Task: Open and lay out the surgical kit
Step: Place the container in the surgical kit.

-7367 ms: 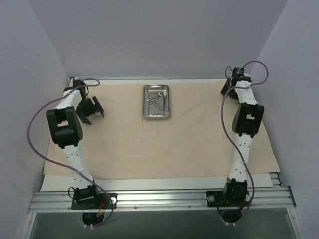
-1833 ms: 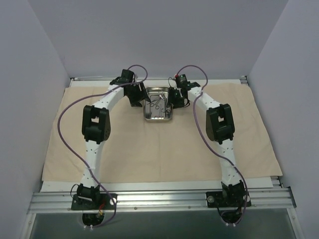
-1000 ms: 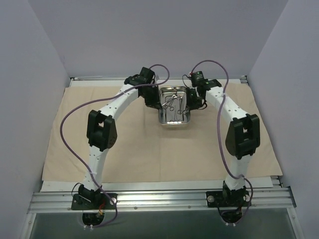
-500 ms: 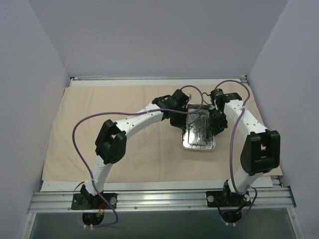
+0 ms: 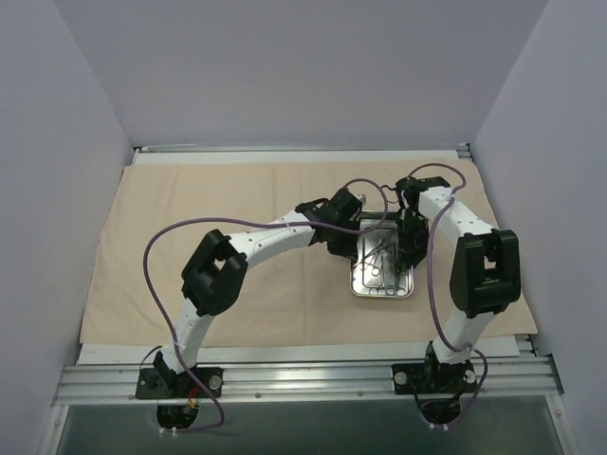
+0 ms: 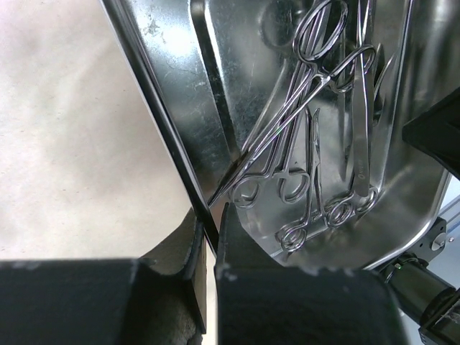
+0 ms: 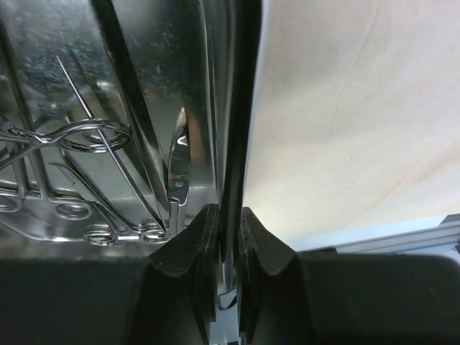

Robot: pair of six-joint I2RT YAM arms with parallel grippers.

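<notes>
Top external: left tool [image 5: 348, 248] and right tool [image 5: 410, 248] carried tray [image 5: 382, 294] nearer, rightward.

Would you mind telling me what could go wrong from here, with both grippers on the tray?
1. The left gripper and right gripper each pinch only the thin rim of the steel tray; either grip could slip and tip it.
2. The forceps lie loose and crossed inside, so uneven arm motion might spill them.
3. A low tray may drag and bunch the beige cloth.

No legible text anywhere, seemingly.
</notes>
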